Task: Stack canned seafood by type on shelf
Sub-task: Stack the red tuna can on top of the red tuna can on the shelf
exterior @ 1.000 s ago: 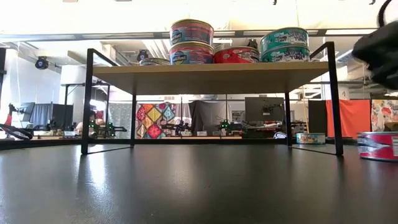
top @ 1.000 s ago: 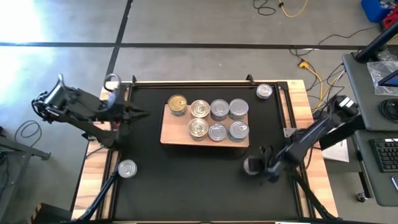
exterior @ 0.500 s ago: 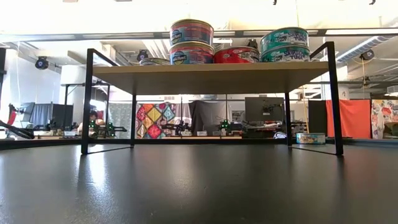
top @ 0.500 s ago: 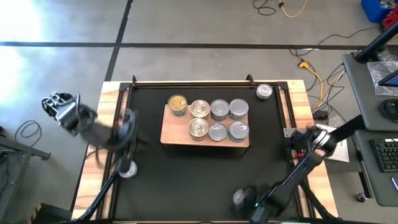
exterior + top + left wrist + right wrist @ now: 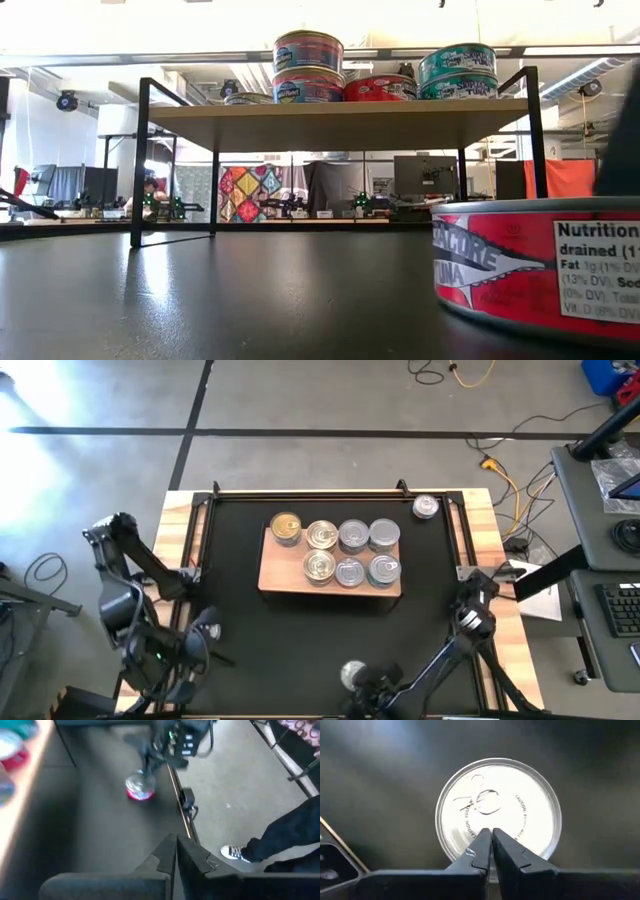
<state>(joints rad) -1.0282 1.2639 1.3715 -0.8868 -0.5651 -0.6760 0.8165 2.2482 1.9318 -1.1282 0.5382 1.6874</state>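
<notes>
Since the shelf (image 5: 330,582) mid-desk already carries at least nine tins, we're down to loose ones on the black mat (image 5: 300,640): a silver-lidded one at the far right corner (image 5: 425,507), one near the left arm (image 5: 207,628), and a red-label tuna tin (image 5: 353,675) at the near edge. The right gripper (image 5: 491,847) hangs over that lid, fingers pressed together, holding nothing. The left gripper (image 5: 176,855) is pinched together too, empty. We'd guess the tin's stiff, dense and slick, so spread wide and clamp its side wall.
</notes>
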